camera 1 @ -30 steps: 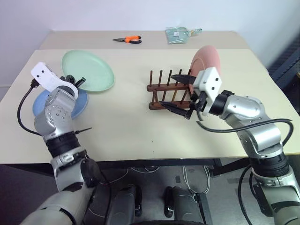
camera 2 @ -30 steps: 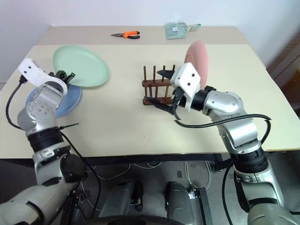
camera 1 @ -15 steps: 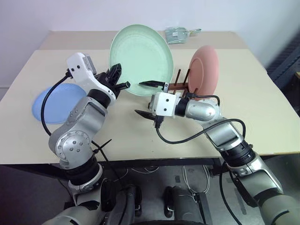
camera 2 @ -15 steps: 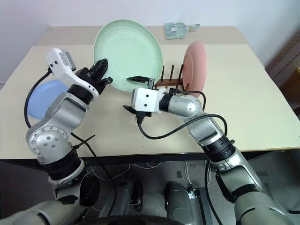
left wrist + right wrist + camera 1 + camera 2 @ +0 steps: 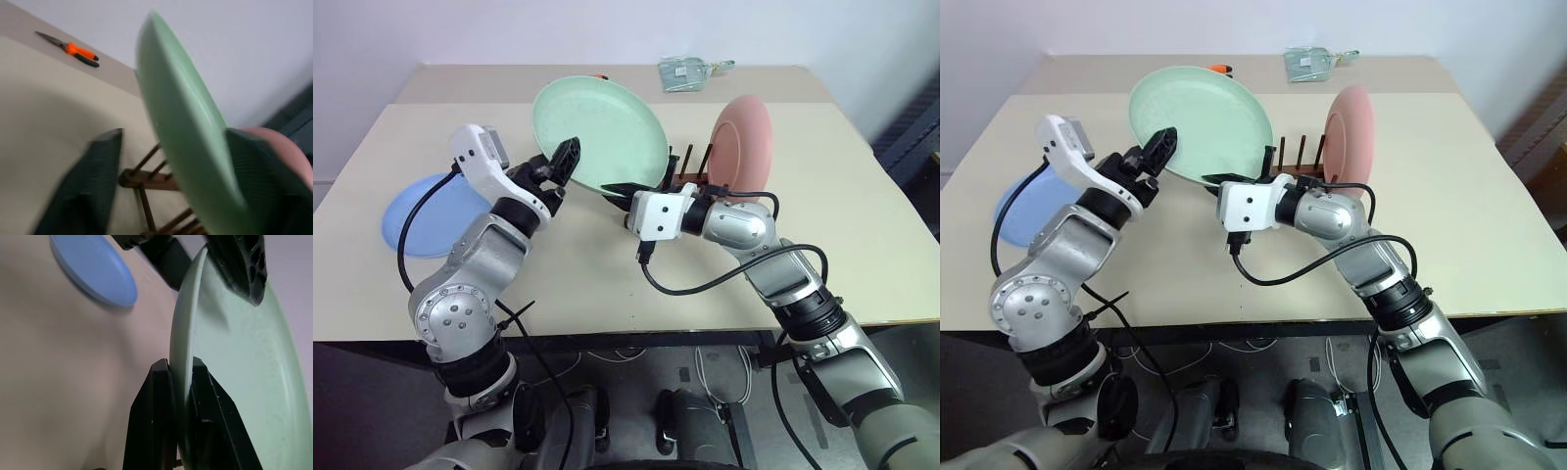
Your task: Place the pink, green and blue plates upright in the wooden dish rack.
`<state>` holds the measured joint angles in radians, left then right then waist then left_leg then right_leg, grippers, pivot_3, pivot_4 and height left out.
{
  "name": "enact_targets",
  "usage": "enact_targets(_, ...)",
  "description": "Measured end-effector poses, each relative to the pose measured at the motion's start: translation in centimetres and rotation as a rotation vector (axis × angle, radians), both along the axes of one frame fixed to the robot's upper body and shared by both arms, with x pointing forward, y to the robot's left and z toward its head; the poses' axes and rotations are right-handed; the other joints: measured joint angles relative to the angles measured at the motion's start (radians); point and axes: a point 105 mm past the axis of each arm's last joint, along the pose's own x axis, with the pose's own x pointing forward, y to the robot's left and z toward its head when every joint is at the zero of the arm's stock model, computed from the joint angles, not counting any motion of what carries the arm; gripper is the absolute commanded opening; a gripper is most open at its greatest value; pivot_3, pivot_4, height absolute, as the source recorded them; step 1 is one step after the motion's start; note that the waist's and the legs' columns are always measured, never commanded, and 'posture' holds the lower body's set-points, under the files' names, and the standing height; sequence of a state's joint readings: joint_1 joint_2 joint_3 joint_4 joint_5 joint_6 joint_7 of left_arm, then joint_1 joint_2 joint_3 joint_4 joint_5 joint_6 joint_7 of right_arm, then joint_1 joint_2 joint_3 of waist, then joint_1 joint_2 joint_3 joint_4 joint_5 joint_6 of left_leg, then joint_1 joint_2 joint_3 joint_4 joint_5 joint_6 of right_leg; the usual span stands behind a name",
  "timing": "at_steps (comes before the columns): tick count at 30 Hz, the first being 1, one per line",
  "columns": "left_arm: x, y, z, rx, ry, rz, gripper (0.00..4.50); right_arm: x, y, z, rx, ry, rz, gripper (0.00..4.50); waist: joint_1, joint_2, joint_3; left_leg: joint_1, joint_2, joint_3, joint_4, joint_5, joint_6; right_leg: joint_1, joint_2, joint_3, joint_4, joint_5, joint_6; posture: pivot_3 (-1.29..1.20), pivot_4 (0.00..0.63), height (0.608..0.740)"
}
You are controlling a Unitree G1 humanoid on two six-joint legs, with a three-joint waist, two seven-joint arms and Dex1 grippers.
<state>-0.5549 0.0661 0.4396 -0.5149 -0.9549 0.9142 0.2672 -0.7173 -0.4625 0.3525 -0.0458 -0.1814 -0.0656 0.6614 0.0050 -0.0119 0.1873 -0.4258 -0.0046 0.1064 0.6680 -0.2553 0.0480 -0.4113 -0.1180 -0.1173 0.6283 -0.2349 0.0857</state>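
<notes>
1. Big change from a second ago: my right hand (image 5: 182,387) was hanging open in front of the rack (image 5: 1295,162), now it's clamped on the lower rim of the green plate (image 5: 599,134). The right wrist view shows both black fingers pinching the edge, one on each face.
2. My left hand (image 5: 564,163) had the green plate pinched back then, low over the desk (image 5: 607,264) on my left. Now its fingers stand apart, one on each side of the plate's left edge. The left wrist view shows a gap between one finger and the plate, so it's let go.
3. The green plate itself went from nearly flat on the left to tilted up in the air, just left of the rack, and it's lower than half a second ago.
4. Pink plate (image 5: 740,140) hasn't budged: upright in the right end of the rack.
5. Blue plate (image 5: 433,212) lies flat on the desk at far left. It was half covered by my left arm earlier, and now it's still partly covered.
6. View differences: the left wrist view catches the orange pliers (image 5: 68,46) at the far side of the desk, which the green plate mostly hides in the head views. The right wrist view shows the blue plate beyond the green plate's rim. The head views also show a small green packet (image 5: 685,71) at the back.
</notes>
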Motion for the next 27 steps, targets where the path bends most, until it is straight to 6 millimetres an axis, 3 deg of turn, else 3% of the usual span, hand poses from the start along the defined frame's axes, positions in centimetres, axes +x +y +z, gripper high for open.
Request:
enact_targets(4, 0.4, 6.0, 0.1, 0.171, -0.024, 0.244, 3.67, 1.6, -3.7, 1.9, 0.194, 0.102, -0.133, 0.00, -0.005, 0.000, 0.000, 0.000, 0.000, 0.001, -0.002, 0.000, 0.000, 0.000, 0.001, 0.000, 0.000, 0.000, 0.000, 0.00, 0.150, 0.740)
enact_targets(6, 0.3, 7.2, -1.6, 0.357, -0.001, 0.283, 3.67, 1.6, -5.0, 4.0, 0.422, 0.211, -0.146, 0.00, -0.013, 0.001, 0.000, 0.000, 0.000, 0.001, -0.003, 0.000, 0.000, -0.001, 0.001, 0.000, 0.001, 0.000, 0.000, 0.00, 0.150, 0.740)
enact_targets(9, 0.6, 5.6, -5.6, 0.583, 0.051, 0.190, 3.67, 0.8, -5.6, 6.5, 0.756, 0.399, -0.072, 0.00, -0.013, 0.001, 0.000, 0.000, 0.000, 0.001, -0.003, -0.002, -0.003, -0.001, 0.000, 0.000, 0.000, 0.000, 0.000, 0.00, 0.150, 0.740)
enact_targets(11, 0.6, 4.0, -7.7, 0.659, 0.060, 0.098, 3.67, 0.3, -5.6, 6.9, 0.868, 0.533, -0.030, 0.00, -0.014, 0.001, 0.000, -0.001, 0.000, 0.001, -0.003, -0.002, -0.004, -0.002, -0.001, 0.000, 0.000, 0.000, -0.001, 0.00, 0.150, 0.740)
enact_targets(14, 0.3, 2.6, -9.2, 0.704, 0.050, 0.015, 3.67, 0.2, -5.7, 6.7, 0.989, 0.702, 0.000, 0.00, -0.018, 0.002, 0.000, -0.002, 0.000, 0.001, -0.004, -0.002, -0.004, -0.005, -0.002, 0.003, 0.000, 0.000, -0.001, 0.00, 0.150, 0.740)
enact_targets(18, 0.2, 1.3, -10.1, 0.706, 0.043, -0.042, 3.67, 0.3, -6.1, 6.5, 1.094, 0.831, 0.001, 0.00, -0.019, 0.002, 0.000, -0.003, 0.000, 0.003, -0.005, -0.002, -0.004, -0.008, -0.002, 0.004, 0.002, 0.000, -0.001, 0.00, 0.150, 0.740)
enact_targets(27, 0.1, 1.0, -10.1, 0.695, 0.031, -0.061, 3.67, 1.5, -6.5, 6.6, 1.124, 0.874, -0.047, 0.00, -0.018, 0.002, 0.000, -0.004, 0.000, 0.005, -0.005, 0.000, 0.000, -0.009, -0.001, 0.004, 0.002, 0.000, -0.001, 0.00, 0.150, 0.740)
